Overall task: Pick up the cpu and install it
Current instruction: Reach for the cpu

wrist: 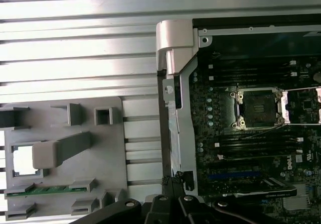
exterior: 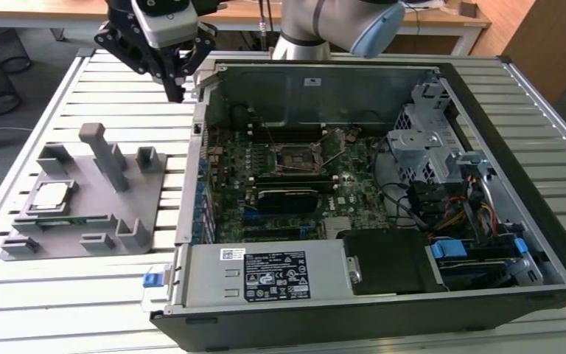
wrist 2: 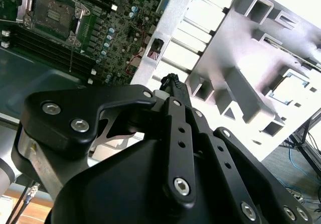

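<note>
The cpu [exterior: 50, 194], a flat silver square, lies in a recess of the grey fixture [exterior: 116, 221] at the exterior view's left. In the first wrist view the cpu [wrist: 20, 161] is a bright square partly behind a grey post. My gripper [exterior: 175, 94] hangs above the slatted table beside the case's back corner, well away from the cpu. Its fingers are shut with nothing between them, as both wrist views show: gripper [wrist 2: 170, 81], gripper [wrist: 168, 181]. The black-framed motherboard socket [exterior: 296, 156] stands bare inside the open case, socket [wrist: 258, 107].
A green memory stick [exterior: 71, 220] lies in the fixture in front of the cpu, memory stick [wrist: 50, 189]. Grey posts [exterior: 103, 155] rise from the fixture. The open computer case [exterior: 519, 147] has tall walls, cables and a drive cage at the exterior view's right.
</note>
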You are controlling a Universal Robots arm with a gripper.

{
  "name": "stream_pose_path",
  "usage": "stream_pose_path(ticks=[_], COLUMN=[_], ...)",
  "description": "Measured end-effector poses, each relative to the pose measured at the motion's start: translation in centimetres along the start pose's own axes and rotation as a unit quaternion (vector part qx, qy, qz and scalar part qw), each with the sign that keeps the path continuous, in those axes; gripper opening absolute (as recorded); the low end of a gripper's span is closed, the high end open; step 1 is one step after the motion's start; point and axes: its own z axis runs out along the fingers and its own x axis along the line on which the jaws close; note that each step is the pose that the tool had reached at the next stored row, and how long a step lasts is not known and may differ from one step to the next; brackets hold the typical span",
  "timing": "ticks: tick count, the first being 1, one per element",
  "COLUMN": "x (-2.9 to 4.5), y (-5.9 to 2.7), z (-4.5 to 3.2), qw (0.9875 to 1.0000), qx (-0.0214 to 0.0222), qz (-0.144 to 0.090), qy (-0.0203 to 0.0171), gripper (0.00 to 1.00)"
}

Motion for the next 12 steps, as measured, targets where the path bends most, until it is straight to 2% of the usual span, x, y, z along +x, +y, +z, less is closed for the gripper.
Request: stream_pose_path(ticks=[12], x=[0.65], y=[-0.05], z=[0.04], qw=[1.0000], qx=[0.0000], qz=[0.000], qy=[0.0000], gripper=[0.11])
